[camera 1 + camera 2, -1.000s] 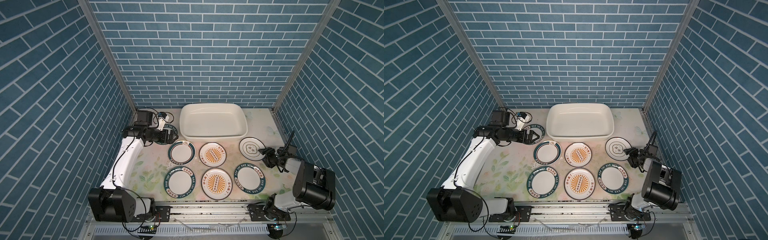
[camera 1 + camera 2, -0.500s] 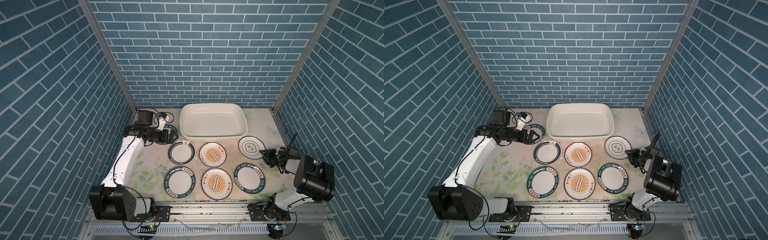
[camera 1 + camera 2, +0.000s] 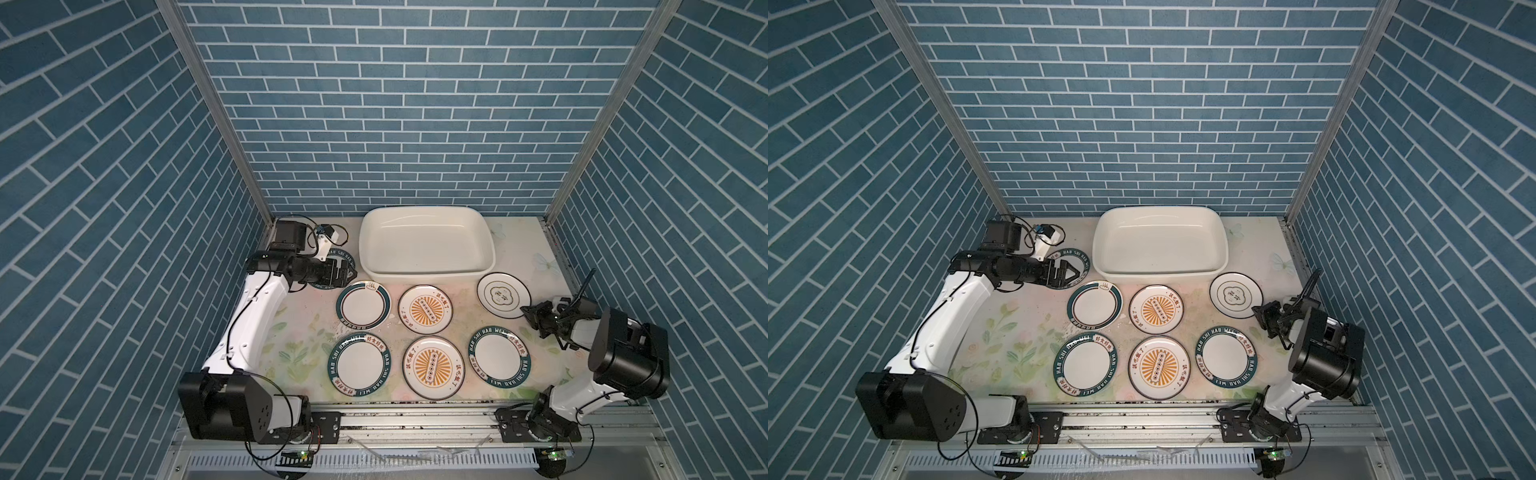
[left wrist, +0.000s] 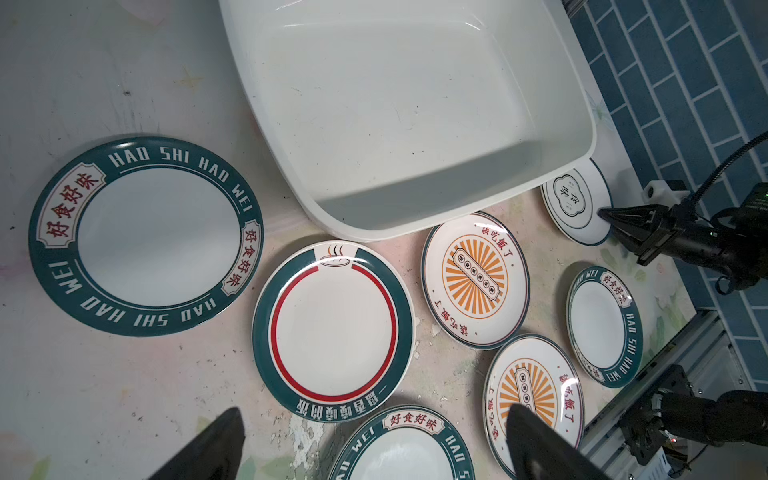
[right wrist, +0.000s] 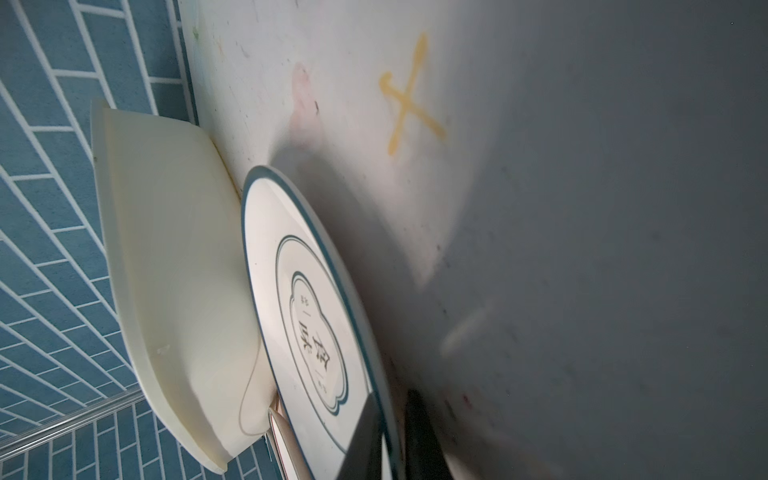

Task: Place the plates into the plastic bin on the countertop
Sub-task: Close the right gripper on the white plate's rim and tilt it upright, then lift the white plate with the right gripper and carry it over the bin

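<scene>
Blue brick-patterned walls [image 3: 415, 124] box in the pale cream, flower-printed countertop [image 3: 307, 332] on three sides, and a metal rail [image 3: 415, 419] runs along its near edge. The large glossy white plastic bin [image 3: 428, 274] sits at the far middle. A bare strip of counter lies to its right, up to the wall, and a wider strip to its left.

All seven plates lie outside the bin. Six of them form two rows on its near side, with slim gaps between them.
- **Far row:** a teal-rimmed plate with a red ring [image 3: 363, 305], an orange sunburst plate [image 3: 426, 309] and a white plate with thin dark rings [image 3: 503, 295].
- **Near row:** a teal lettered plate [image 3: 359, 370], a second sunburst plate [image 3: 434, 368] and another teal lettered plate [image 3: 500, 361], all close to the counter's near edge.

The ringed plate's far edge lies just beside the bin's near right corner. The right gripper [image 3: 525, 309] reaches in low from the right, its jaws closed on that plate's near right rim. In the right wrist view one finger [image 5: 365, 436] lies over the plate's top face and the other sits at its edge. I cannot tell whether the rim has left the counter.

The seventh plate, a far-left teal lettered plate [image 4: 145, 235], lies flat beside the bin's left wall. The left gripper [image 3: 1073, 272] hovers over it with jaws spread wide, gripping nothing. Left of the rows is broad bare counter, crossed only by the left arm [image 3: 257, 324].
</scene>
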Robot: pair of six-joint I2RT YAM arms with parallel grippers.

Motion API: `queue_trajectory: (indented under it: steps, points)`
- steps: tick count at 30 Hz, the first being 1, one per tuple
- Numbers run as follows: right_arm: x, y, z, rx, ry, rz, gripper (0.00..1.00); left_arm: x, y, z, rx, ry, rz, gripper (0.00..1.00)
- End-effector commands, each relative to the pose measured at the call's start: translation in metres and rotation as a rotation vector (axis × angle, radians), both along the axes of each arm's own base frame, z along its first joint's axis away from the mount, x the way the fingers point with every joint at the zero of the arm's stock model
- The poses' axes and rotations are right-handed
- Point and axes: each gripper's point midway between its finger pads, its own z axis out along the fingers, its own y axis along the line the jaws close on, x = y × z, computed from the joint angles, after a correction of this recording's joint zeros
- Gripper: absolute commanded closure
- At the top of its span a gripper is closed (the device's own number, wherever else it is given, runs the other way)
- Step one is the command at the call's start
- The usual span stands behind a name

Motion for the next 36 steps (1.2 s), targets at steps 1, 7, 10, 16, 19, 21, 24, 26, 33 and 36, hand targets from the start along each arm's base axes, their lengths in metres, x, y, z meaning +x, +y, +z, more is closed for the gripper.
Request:
queue_trajectory:
  steps: [1,7,10,16,19,21,24,26,33,36]
  points:
    - [-0.040,0.005,-0.038,0.018,0.203,-0.039,0.89,0.000,-0.003,0.002,-0.007,-0.002,-0.004,0.00]
    - [-0.040,0.002,-0.029,0.016,0.187,-0.045,0.93,-0.002,-0.002,0.002,-0.008,-0.003,-0.005,0.00]
    - [-0.040,0.001,-0.021,0.005,0.176,-0.039,0.95,-0.002,-0.003,0.003,-0.010,-0.005,-0.006,0.00]
    - [-0.041,-0.003,-0.001,-0.034,0.155,-0.030,0.96,-0.003,-0.003,0.004,-0.013,-0.009,-0.007,0.00]
    - [-0.042,-0.006,0.010,-0.057,0.147,-0.028,0.98,-0.004,-0.004,0.005,-0.017,-0.012,-0.007,0.00]
    - [-0.042,-0.007,0.017,-0.068,0.139,-0.025,0.98,-0.004,-0.004,0.006,-0.019,-0.015,-0.008,0.00]
    - [-0.042,-0.007,0.027,-0.080,0.128,-0.021,0.99,-0.004,-0.004,0.007,-0.018,-0.020,-0.009,0.00]
    - [-0.042,-0.008,0.035,-0.088,0.115,-0.024,0.99,-0.005,-0.004,0.008,-0.017,-0.023,-0.009,0.00]
    - [-0.043,-0.010,0.070,-0.127,0.067,-0.032,0.99,-0.006,-0.003,0.011,-0.014,-0.034,-0.008,0.00]
    - [-0.045,-0.012,0.088,-0.157,0.050,-0.040,0.99,-0.005,-0.003,0.013,-0.015,-0.038,-0.007,0.00]
